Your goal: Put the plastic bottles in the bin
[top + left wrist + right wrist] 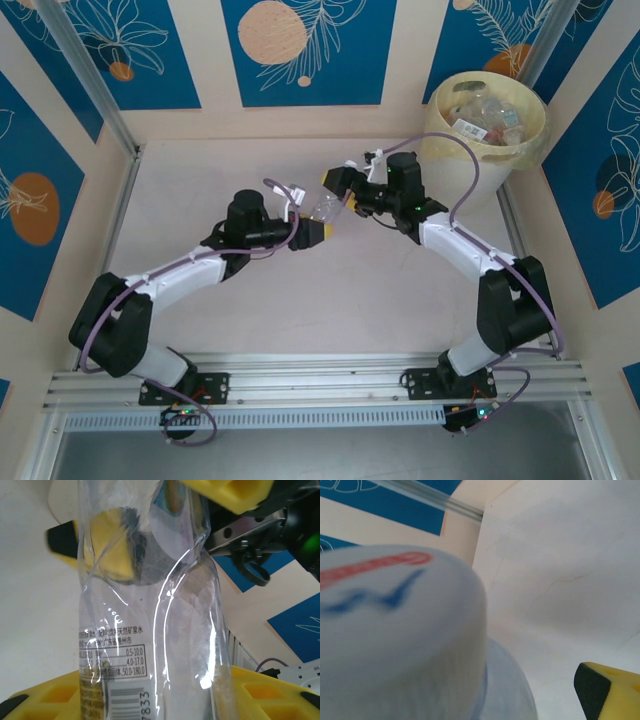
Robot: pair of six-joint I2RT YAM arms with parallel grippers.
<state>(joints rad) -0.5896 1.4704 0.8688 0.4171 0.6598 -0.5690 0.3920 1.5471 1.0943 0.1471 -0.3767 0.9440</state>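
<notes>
At table centre: one clear bottle (325,210), crumpled, printed label, held off the table (330,300) between both arms. Left gripper (322,224): jaws clamped on the bottle's body. Right gripper (345,190): jaws apart, flanking the cap end; white cap (395,630) sits close before its wrist camera. Far right corner: bin (528,140), pale yellow, upright, several bottles (480,115) already inside. No other bottle lies on the table, so this looks like the last one; the task seems nearly done, with handover and drop left. Possible hindrance: the right arm's purple cable (470,180) loops just beside the bin's near wall.
</notes>
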